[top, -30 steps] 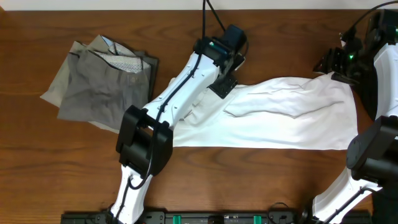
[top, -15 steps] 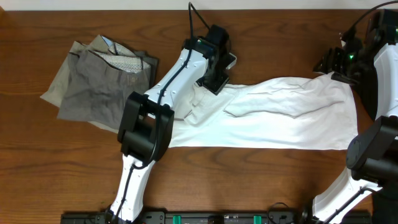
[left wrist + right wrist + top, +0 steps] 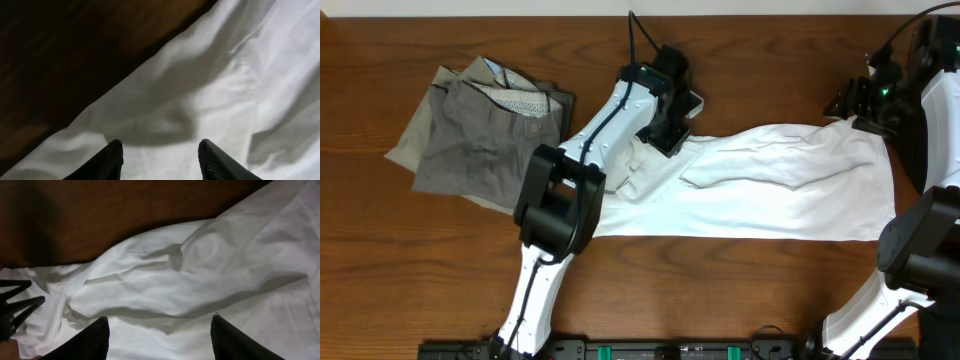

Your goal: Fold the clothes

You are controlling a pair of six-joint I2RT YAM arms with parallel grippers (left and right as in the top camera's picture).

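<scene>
White T-shirt spread wide, left arm across it, grey-khaki trousers beside

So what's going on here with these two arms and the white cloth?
Two robot arms are working on a white T-shirt that lies spread out on the wooden table. The left claw is down at the far edge of the shirt near its left end. The right claw is at the shirt's far right corner. Both have their fingers apart over the cloth, and neither visibly pinches anything. Grey-khaki trousers lie folded off to the left.
</scene>
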